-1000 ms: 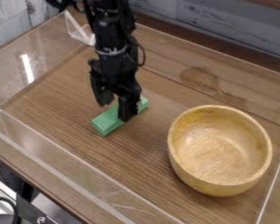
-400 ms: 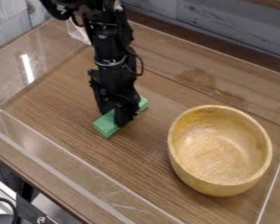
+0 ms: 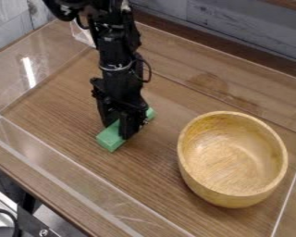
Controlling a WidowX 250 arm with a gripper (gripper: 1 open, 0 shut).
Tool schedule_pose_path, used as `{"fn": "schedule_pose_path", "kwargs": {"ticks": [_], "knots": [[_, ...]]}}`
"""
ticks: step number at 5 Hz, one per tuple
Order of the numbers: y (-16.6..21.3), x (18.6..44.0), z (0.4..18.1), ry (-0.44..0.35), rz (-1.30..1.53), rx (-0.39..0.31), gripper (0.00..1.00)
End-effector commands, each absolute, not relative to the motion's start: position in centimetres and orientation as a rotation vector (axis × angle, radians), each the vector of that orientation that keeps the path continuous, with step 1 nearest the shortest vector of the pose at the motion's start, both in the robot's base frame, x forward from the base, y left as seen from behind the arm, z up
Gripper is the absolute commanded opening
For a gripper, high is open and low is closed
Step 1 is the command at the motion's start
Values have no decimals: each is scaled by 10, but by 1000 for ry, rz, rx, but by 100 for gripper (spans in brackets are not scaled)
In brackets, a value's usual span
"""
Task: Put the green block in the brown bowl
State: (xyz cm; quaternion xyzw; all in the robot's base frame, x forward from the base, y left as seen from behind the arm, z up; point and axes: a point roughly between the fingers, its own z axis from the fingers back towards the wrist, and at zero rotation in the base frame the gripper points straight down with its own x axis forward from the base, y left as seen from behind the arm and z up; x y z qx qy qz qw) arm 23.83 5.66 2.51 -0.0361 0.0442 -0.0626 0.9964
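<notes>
The green block (image 3: 111, 139) lies on the wooden table, left of centre, a bright green bar running diagonally. My black gripper (image 3: 122, 126) points straight down onto it, and its fingers (image 3: 132, 123) are closed against the block's sides, hiding its far half. The block still rests on the table surface. The brown bowl (image 3: 232, 156), round, light wood with a thick rim, stands empty to the right of the gripper, about a bowl's width away.
A clear plastic wall (image 3: 64, 162) runs along the table's front and left edges. A grey panelled backdrop (image 3: 237, 23) stands behind the table. The arm's black links and cables (image 3: 95, 23) rise from the gripper to the upper left.
The jaws have closed from wide open onto the green block. The gripper has sunk slightly over it, and the block has shifted a little.
</notes>
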Motion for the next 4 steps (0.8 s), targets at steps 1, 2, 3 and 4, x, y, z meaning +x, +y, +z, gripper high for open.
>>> {"fn": "schedule_pose_path", "kwargs": {"ticks": [1, 2, 3, 4], "knots": [[57, 251, 49, 29, -124, -48, 0], [55, 251, 57, 43, -112, -51, 0], [52, 253, 70, 52, -102, -52, 0], [47, 259, 85, 52, -94, -50, 0]]}}
